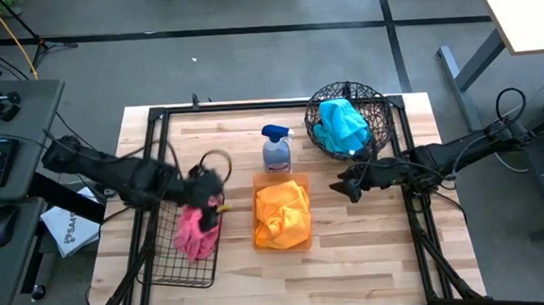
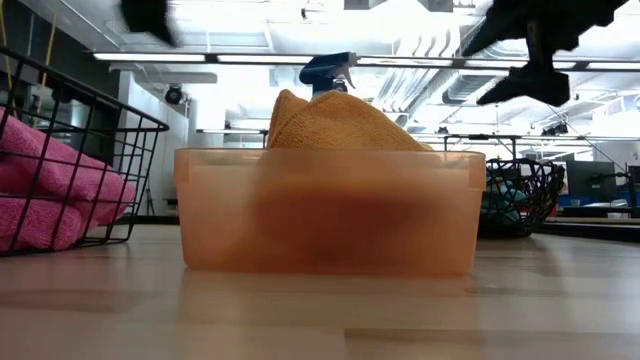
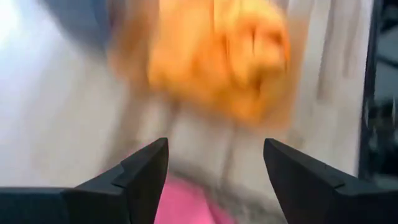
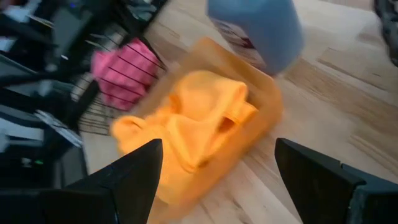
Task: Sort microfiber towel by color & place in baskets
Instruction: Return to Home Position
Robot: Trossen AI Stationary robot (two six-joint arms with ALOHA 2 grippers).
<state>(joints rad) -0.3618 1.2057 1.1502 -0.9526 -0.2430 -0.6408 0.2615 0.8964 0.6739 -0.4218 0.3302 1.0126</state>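
Observation:
Pink towels lie in the rectangular black wire-grid basket at the table's left. Orange towels fill the translucent orange bin at the middle. A blue towel sits in the round dark wire bowl-basket at the far right. My left gripper hovers open above the grid basket's far end, empty; its wrist view shows pink cloth just below the fingers. My right gripper hangs open and empty just right of the orange bin, above the table.
A blue-capped spray bottle stands just beyond the orange bin. A black metal frame runs around the table. Bare wood lies near and right of the bin. A desk with keyboard and mouse stands left of the table.

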